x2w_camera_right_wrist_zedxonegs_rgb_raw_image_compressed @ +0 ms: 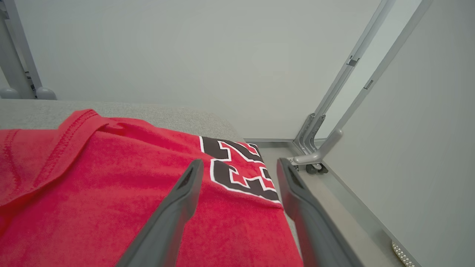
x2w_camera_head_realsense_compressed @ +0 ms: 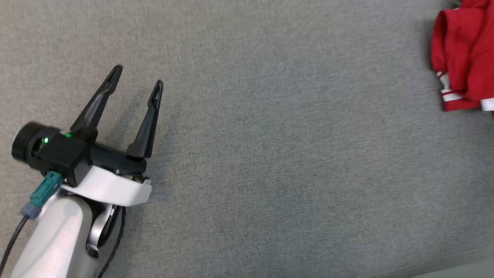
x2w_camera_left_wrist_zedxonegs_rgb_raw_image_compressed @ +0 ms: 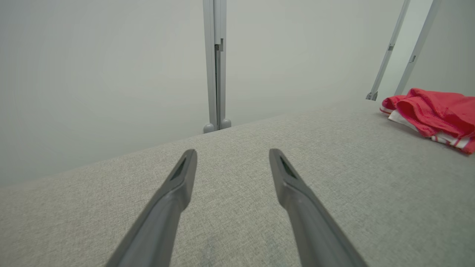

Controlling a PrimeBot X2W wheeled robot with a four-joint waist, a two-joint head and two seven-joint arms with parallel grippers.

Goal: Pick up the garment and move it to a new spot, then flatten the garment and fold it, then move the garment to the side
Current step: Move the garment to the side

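one red garment point(x2w_camera_head_realsense_compressed: 465, 54) lies bunched at the far right of the grey fabric surface point(x2w_camera_head_realsense_compressed: 270, 154) in the head view, cut off by the top and right edges, so its full shape cannot be made out. white stripes show at its lower hem. in the right wrist view the cloth spreads under the camera with a black, white-edged print point(x2w_camera_right_wrist_zedxonegs_rgb_raw_image_compressed: 237, 174) near the surface's end; the print is partly covered by a fold and the fingers, so what it spells is unclear.

two grippers are seen, each with two dark fingers. the left gripper point(x2w_camera_head_realsense_compressed: 138, 76) hovers at the lower left of the head view, well apart from the garment, jaws spread wide and holding nothing. the right gripper point(x2w_camera_right_wrist_zedxonegs_rgb_raw_image_compressed: 239, 163) is over the garment with its jaws also wide apart and no cloth pinched between them (whether a fingertip touches the fabric cannot be told).

in the left wrist view one upright metal post point(x2w_camera_left_wrist_zedxonegs_rgb_raw_image_compressed: 215, 74) and two slanted ones point(x2w_camera_left_wrist_zedxonegs_rgb_raw_image_compressed: 404, 48) stand against a pale wall point(x2w_camera_left_wrist_zedxonegs_rgb_raw_image_compressed: 92, 74).
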